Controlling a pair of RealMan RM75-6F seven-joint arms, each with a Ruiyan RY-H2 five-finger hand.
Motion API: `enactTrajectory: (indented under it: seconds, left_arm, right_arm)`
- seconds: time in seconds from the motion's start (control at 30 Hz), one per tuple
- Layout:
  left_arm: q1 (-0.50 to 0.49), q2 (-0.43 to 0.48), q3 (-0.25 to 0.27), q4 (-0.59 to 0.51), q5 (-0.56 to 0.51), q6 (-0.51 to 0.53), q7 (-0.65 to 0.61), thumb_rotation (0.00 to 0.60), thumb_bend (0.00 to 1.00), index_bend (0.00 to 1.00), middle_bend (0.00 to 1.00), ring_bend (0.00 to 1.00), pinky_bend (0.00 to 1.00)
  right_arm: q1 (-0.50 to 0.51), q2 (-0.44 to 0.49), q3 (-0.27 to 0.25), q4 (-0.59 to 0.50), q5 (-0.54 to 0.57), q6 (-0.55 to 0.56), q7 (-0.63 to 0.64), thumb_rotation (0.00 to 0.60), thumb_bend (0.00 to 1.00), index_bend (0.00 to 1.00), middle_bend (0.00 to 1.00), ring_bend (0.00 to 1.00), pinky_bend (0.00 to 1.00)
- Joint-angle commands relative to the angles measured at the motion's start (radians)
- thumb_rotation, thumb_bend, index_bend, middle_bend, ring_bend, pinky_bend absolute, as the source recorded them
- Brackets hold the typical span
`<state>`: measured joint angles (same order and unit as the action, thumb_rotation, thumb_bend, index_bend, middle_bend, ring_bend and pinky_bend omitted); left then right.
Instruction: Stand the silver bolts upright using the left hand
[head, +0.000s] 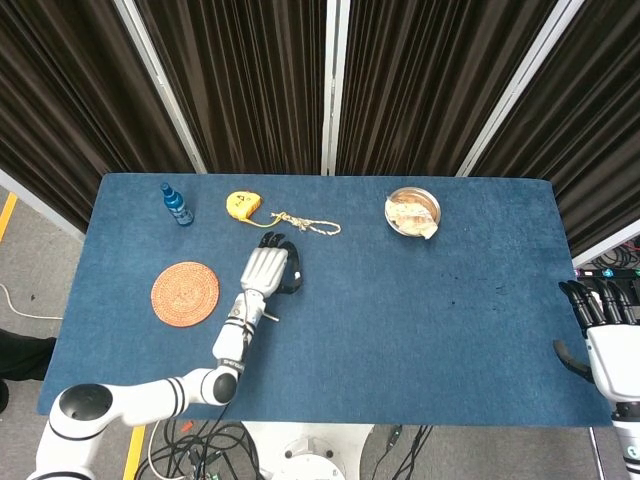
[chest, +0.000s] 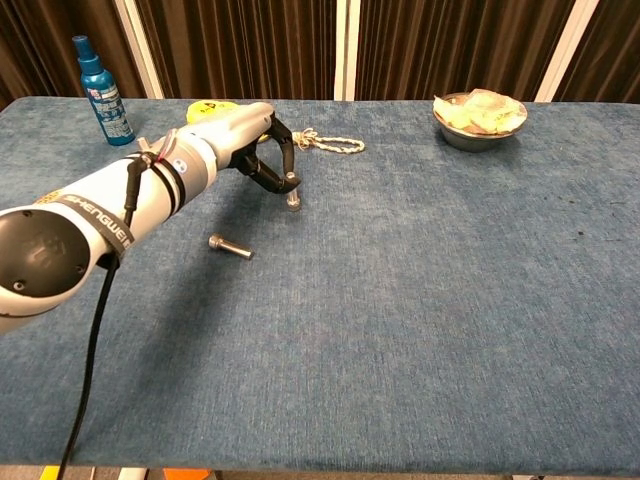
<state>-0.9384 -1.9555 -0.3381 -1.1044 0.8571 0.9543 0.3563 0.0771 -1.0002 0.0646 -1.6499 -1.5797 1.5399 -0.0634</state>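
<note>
Fingertips of the left hand (chest: 262, 152) are pinching a silver bolt (chest: 293, 198), upright on the blue table (chest: 420, 280). Second bolt (chest: 230, 246) lies flat nearby. Right hand (head: 605, 325) sits at the table edge, fingers loosely apart, holding nothing.

Blue table (chest: 420, 300) w/ bolts (chest: 231, 246), bottle (chest: 103, 90), bowl (chest: 478, 120)

Bottle (chest: 103, 92) far left, bowl (chest: 478, 118) far right, bolt (chest: 231, 246) nearer

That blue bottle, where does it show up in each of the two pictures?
Head view: the blue bottle stands near the table's far left corner, left of the yellow tape measure.
Chest view: the bottle is at top left, again left of the tape measure.
Shared landmark: the tape measure.
</note>
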Motion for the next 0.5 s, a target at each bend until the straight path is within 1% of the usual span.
enactTrajectory:
  seconds: [0.03, 0.1, 0.17, 0.23, 0.37, 0.5]
  left_arm:
    - [0.006, 0.0, 0.003, -0.005, 0.009, 0.006, -0.004, 0.548, 0.37, 0.52, 0.27, 0.07, 0.0]
    - [0.009, 0.002, 0.004, -0.011, 0.017, 0.01, -0.004, 0.538, 0.37, 0.51, 0.27, 0.07, 0.0]
    - [0.011, 0.004, 0.006, -0.015, 0.026, 0.013, -0.001, 0.503, 0.37, 0.5, 0.27, 0.07, 0.0]
    - [0.013, 0.006, 0.007, -0.021, 0.03, 0.014, 0.0, 0.482, 0.37, 0.5, 0.27, 0.07, 0.0]
    - [0.017, 0.01, 0.008, -0.03, 0.037, 0.016, 0.005, 0.457, 0.37, 0.49, 0.27, 0.07, 0.0]
    - [0.023, 0.014, 0.011, -0.04, 0.045, 0.018, 0.004, 0.449, 0.37, 0.49, 0.27, 0.07, 0.0]
  right_arm:
    - [-0.001, 0.0, 0.0, 0.0, 0.0, 0.002, 0.0, 0.6, 0.19, 0.09, 0.14, 0.0, 0.01]
    - [-0.003, -0.001, -0.001, -0.001, 0.0, 0.002, 0.0, 0.6, 0.19, 0.09, 0.14, 0.0, 0.01]
    - [-0.003, -0.001, -0.002, -0.001, -0.001, 0.003, -0.001, 0.6, 0.19, 0.09, 0.14, 0.0, 0.01]
    - [-0.004, -0.001, -0.002, -0.002, -0.002, 0.005, -0.001, 0.6, 0.19, 0.09, 0.14, 0.0, 0.01]
    - [-0.006, -0.001, -0.003, -0.002, -0.004, 0.009, -0.002, 0.6, 0.19, 0.09, 0.14, 0.0, 0.01]
    - [-0.007, -0.001, -0.003, -0.003, -0.004, 0.01, -0.002, 0.6, 0.19, 0.09, 0.14, 0.0, 0.01]
